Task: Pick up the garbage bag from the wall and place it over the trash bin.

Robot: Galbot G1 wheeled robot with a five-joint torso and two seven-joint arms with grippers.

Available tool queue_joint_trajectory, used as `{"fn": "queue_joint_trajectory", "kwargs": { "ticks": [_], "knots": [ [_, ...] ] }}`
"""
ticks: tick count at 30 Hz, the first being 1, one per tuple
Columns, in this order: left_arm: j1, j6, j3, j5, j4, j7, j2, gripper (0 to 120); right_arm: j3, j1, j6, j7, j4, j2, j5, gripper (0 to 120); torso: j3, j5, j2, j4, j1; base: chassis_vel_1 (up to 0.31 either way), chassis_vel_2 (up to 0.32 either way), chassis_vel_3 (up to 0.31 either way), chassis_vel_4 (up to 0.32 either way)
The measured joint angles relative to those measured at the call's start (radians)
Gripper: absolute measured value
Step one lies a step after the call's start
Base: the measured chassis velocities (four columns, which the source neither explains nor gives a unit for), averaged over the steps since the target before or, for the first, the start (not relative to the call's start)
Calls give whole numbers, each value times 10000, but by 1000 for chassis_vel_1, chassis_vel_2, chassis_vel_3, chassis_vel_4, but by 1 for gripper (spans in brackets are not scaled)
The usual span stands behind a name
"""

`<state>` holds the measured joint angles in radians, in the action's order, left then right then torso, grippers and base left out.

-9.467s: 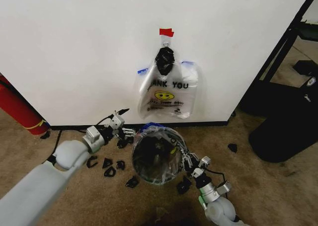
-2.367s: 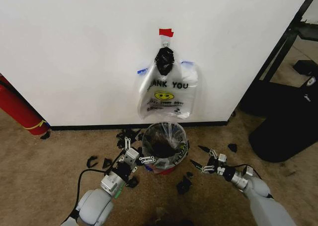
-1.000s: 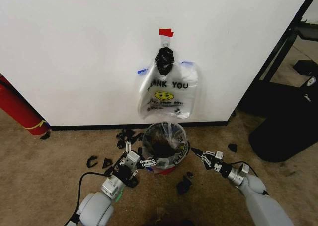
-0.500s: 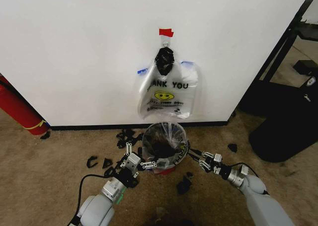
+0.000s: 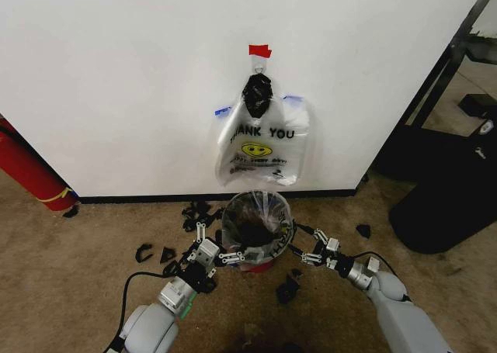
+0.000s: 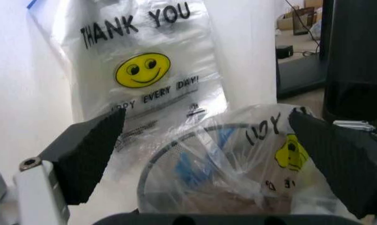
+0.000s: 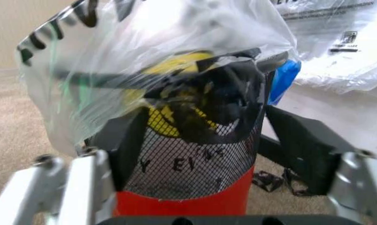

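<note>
Both claws, left (image 5: 231, 254) and right (image 5: 304, 252), gape apart flanking the trash bin (image 5: 257, 261), where a careless nudge risks dragging the loosely draped garbage bag (image 5: 268, 212) off its rim.

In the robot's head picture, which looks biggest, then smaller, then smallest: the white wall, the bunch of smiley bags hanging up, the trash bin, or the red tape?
1. wall
2. bunch of bags
3. trash bin, nearer the camera, so its rank is less sure
4. red tape
</note>
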<state>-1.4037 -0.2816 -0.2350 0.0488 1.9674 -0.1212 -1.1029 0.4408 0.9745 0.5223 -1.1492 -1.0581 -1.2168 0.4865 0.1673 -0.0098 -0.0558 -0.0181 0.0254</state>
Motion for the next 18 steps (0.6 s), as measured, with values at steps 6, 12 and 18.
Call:
{"fn": "queue_joint_trajectory", "kwargs": {
  "ticks": [6, 12, 18],
  "knots": [
    [81, -19, 47, 19, -83, 3, 8, 100, -4, -121, 36, 17, 219, -5, 6, 47, 0, 0, 0, 0, 0, 0, 0, 0, 0],
    [132, -40, 84, 24, -147, 5, 7, 100, -33, -206, 104, 40, 352, -18, 6, 26, 0, 0, 0, 1, 0, 0, 0, 0, 0],
    [154, -84, 90, 29, -199, 5, 19, 100, -78, -214, 156, 47, 360, -15, 42, 0, 0, 1, 0, 1, 0, 0, 0, 0, 0]
  ]
}}
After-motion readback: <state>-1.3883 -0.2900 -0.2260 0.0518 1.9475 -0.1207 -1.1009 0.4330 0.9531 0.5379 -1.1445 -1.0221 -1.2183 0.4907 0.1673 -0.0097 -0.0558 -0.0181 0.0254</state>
